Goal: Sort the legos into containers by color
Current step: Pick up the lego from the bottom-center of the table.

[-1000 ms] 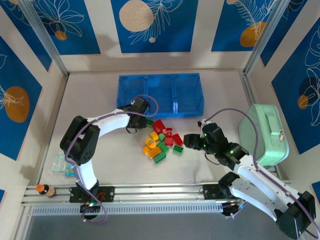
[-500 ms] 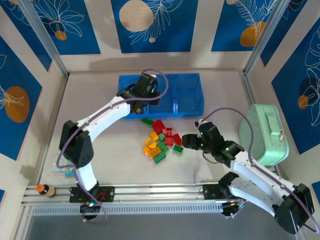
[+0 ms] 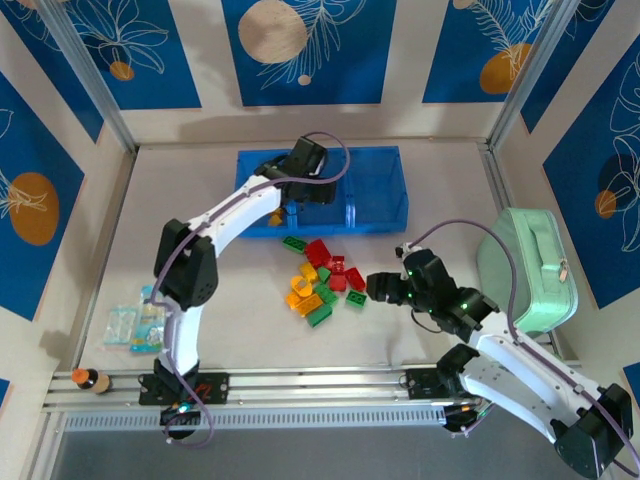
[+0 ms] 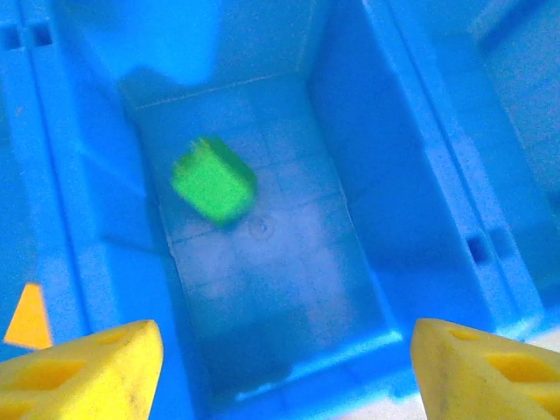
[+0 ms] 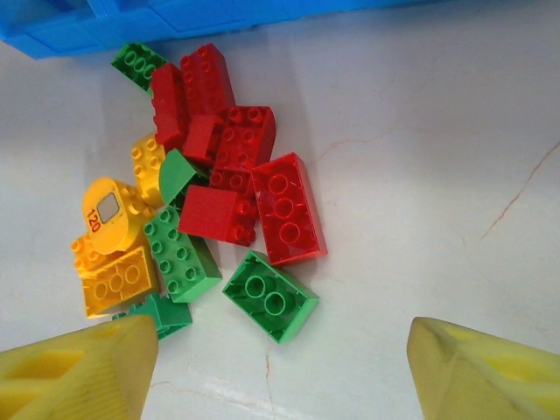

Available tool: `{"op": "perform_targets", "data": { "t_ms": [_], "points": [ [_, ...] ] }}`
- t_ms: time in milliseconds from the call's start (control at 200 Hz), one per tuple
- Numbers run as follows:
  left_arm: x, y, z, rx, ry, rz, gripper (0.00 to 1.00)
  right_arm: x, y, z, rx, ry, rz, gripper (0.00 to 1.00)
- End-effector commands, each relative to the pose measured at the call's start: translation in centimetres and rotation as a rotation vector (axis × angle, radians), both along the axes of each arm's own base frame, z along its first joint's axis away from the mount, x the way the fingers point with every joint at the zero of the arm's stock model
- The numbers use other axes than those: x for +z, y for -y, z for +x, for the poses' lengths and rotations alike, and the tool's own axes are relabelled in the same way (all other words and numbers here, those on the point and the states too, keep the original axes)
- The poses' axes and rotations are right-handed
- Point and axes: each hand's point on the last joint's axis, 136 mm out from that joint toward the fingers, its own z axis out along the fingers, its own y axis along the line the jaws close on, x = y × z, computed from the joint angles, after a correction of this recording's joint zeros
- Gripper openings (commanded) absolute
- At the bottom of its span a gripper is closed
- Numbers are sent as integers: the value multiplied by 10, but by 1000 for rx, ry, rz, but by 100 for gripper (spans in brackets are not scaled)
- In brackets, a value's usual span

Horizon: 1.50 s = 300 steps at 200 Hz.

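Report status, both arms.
Left gripper open above tray, green brick inside. Right gripper open, right of pile. Pile unsorted on table. Mint case apart, farther right.

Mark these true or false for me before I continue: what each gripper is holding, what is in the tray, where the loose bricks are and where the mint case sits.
1. A green brick is inside the blue tray compartment under the left gripper. True.
2. The left gripper is shut on a brick. False: its fingers are apart with nothing between them.
3. The right gripper holds a red brick. False: it is open and empty above the pile.
4. Red, green and orange-yellow bricks lie together on the table, outside the tray. True.
5. The mint-green case sits left of the tray. False: it is at the table's right side, near the right arm.
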Motion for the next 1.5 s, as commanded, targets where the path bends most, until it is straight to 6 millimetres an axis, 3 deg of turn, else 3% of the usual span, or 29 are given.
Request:
{"op": "perform_targets", "data": {
  "t_ms": [0,120,235,420,675,1031,1276,1496],
  "points": [
    [52,-4,-26,-24,77,-104,75,-6,-5,-6,61,-31,-47,77],
    [60,-19,-56,-14,106,-168,76,-13,-13,-9,129,-72,-105,77],
    [51,-39,-85,5,102,-198,76,-25,-24,-14,195,-136,-148,75],
    [22,-72,-126,37,60,-180,76,-52,-42,-17,250,-224,-234,73],
    [-17,-110,-168,92,3,-156,77,-80,-56,-4,221,-286,-340,73],
    [-38,-136,-190,132,-11,-112,77,-100,-53,12,138,-340,-454,66],
    [-38,-128,-199,75,31,-209,77,-105,-52,5,124,-362,-475,56],
    [-50,-141,-210,110,21,-203,77,-96,-51,-7,119,-368,-494,41]
  ]
}}
